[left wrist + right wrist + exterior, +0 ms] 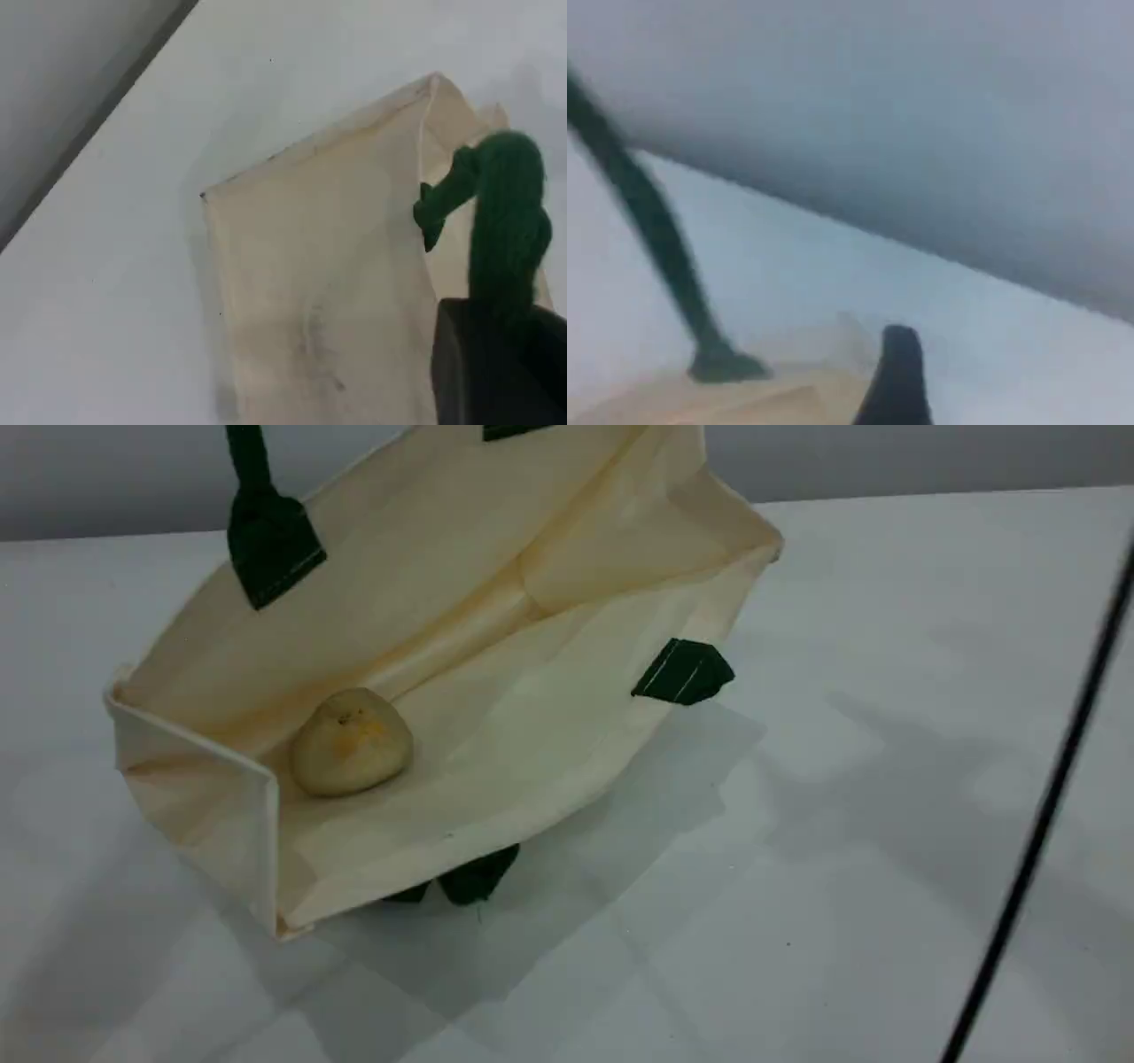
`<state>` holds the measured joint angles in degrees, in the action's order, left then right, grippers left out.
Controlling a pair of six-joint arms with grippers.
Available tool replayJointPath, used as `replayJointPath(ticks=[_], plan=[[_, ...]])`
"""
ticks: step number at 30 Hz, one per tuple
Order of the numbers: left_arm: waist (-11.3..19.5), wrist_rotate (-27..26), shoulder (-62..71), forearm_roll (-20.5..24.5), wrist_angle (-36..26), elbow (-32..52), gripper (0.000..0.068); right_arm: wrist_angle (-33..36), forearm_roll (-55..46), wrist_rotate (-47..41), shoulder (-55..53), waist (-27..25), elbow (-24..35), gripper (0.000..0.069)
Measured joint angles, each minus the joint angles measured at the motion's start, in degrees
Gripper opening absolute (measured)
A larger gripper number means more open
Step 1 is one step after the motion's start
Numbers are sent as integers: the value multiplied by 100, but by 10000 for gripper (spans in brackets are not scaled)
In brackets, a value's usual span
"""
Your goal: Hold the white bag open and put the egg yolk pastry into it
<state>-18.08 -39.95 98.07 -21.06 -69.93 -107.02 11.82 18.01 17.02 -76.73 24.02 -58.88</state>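
Note:
The white bag [496, 602] lies tilted on the table with its mouth wide open toward the camera. The egg yolk pastry [352, 741], a tan-yellow ball, rests inside on the lower wall near the bag's bottom. A dark green rope handle [248, 460] runs up out of the top edge. In the left wrist view this rope handle [507, 221] leads into my left gripper [496, 359], which is shut on it above the bag [319, 292]. My right gripper [899, 385] shows only one blurred dark fingertip, near the bag's rim [744, 398] and the same handle [647, 230].
A black cable [1045, 806] crosses the right side of the scene view at a slant. Green handle tabs [684, 671] stick out from the bag's lower edge. The white table [842, 868] ends at a grey wall behind.

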Motion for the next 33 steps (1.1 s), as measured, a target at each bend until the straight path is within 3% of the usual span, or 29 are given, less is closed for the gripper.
replayJointPath(ticks=[6,8,14,17,21,26,33], plan=[[0,0,0,-14,0,0,134,144,0,0,234,-85,-44,572],[0,0,0,-35,12,-5,202,221,0,0,234,-85,-44,572],[0,0,0,-18,12,-5,522,250,0,0,234,-85,-44,572],[6,0,0,-5,12,-5,608,359,0,0,277,-85,-44,572],[6,103,-65,-16,7,-5,615,524,0,0,497,-85,-44,572],[17,742,-481,236,-11,-5,565,751,-18,0,1134,-85,-73,572],[17,1855,-1509,901,-17,-5,556,2110,-249,-24,2308,-85,-415,572]])
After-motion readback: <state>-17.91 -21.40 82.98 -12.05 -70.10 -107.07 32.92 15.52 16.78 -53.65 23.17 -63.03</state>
